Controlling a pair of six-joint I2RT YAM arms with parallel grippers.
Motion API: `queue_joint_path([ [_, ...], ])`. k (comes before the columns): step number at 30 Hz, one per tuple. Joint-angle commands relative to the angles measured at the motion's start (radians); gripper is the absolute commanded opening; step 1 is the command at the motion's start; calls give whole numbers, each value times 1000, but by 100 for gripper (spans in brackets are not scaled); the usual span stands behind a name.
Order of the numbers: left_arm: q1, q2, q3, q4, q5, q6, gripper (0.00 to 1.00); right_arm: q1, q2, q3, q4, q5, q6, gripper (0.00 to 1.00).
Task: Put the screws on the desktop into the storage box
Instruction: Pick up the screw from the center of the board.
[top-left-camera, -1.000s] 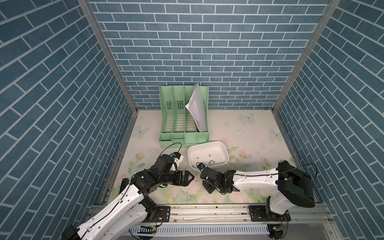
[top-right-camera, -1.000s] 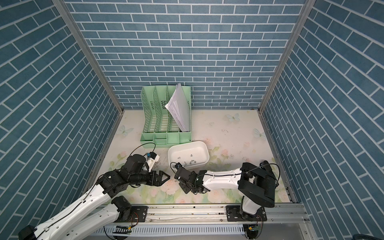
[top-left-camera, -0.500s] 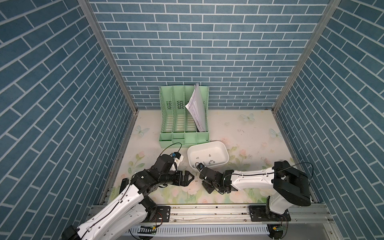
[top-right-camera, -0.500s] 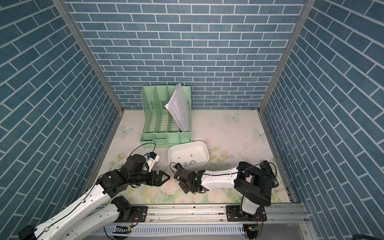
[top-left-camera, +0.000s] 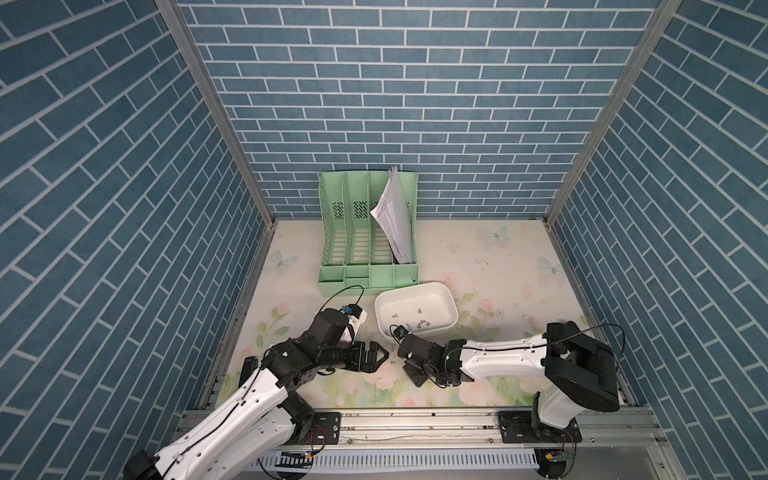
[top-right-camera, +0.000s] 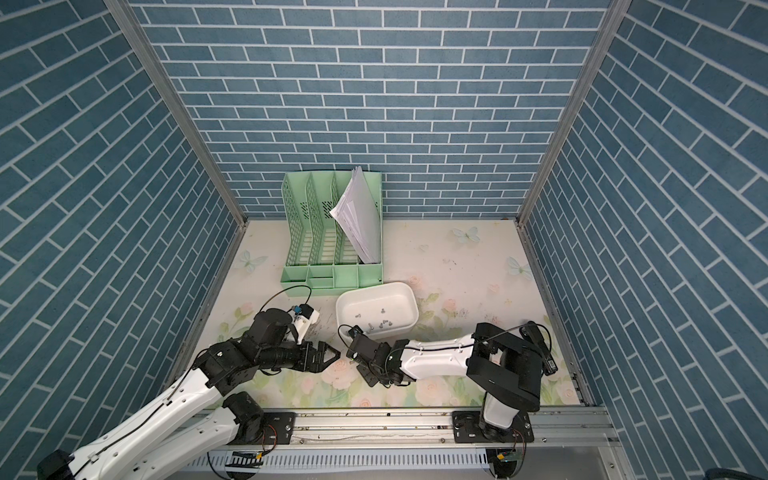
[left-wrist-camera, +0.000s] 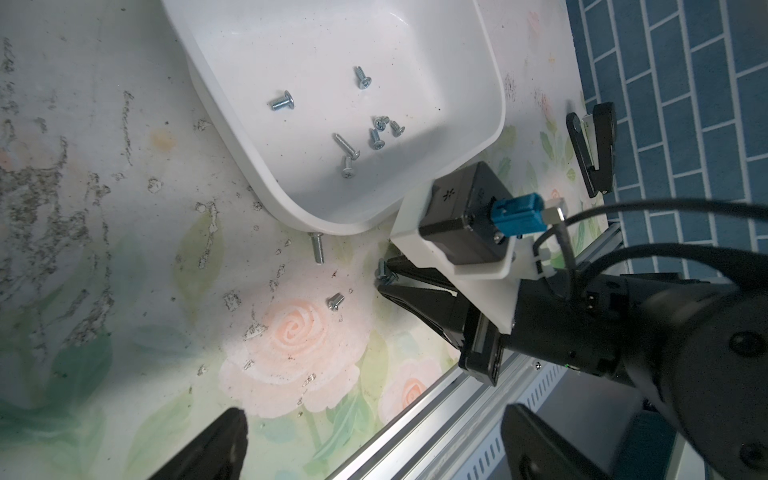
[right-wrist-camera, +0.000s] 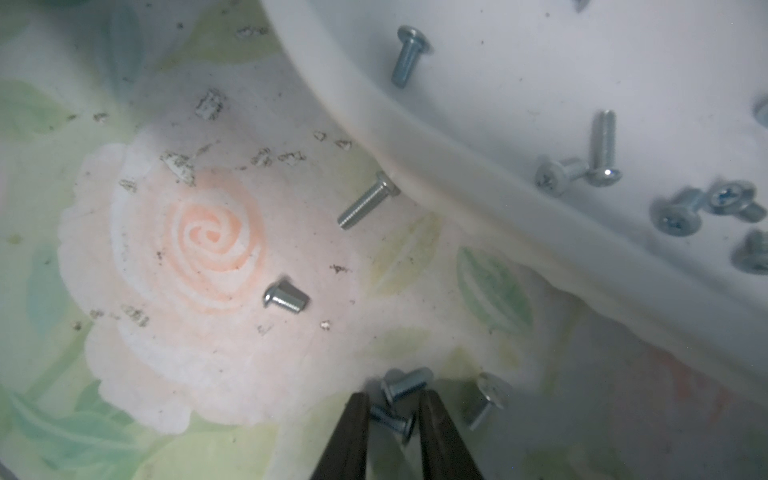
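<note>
The white storage box (top-left-camera: 415, 286) sits mid-desktop (top-left-camera: 478, 257) with several screws (left-wrist-camera: 345, 145) inside. My right gripper (right-wrist-camera: 392, 415) points down at the desktop just in front of the box's near left corner, its fingers shut on one small screw (right-wrist-camera: 390, 420) that spans the gap. Two more screws (right-wrist-camera: 405, 384) lie just past and beside its tips. A longer screw (right-wrist-camera: 368, 201) lies against the box rim (right-wrist-camera: 415, 137) and a short one (right-wrist-camera: 286, 297) on a pink rose. My left gripper (top-left-camera: 376, 353) hovers open and empty just left of the right one.
A mint-green file organiser (top-left-camera: 368, 232) holding a sheaf of papers (top-left-camera: 392, 220) stands behind the box against the back wall. Blue brick walls close in three sides. An aluminium rail (top-left-camera: 415, 419) runs along the front edge. Dark scratch marks (left-wrist-camera: 41, 187) speckle the desktop.
My right gripper's jaws have narrowed onto the screw between them and its arm has shifted slightly. The left arm has not moved.
</note>
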Motion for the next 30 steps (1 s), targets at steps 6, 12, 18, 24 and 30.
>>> queue_joint_path([
  [6, 11, -1, -4, 1, 3, 6, 100, -4, -56, -4, -96, 52, 15, 24],
  [12, 10, 1, -5, 1, 3, 5, 100, -10, -125, -20, -140, 69, 17, 22],
  [18, 10, 3, -5, -2, -4, 2, 100, -29, -218, -21, -196, 87, 13, 22],
  [24, 10, 8, -8, 4, -7, -3, 100, -95, -291, 14, -231, 108, -31, 22],
  [30, 10, 20, -11, 17, -7, -12, 100, -190, -288, 81, -208, 88, -114, 22],
])
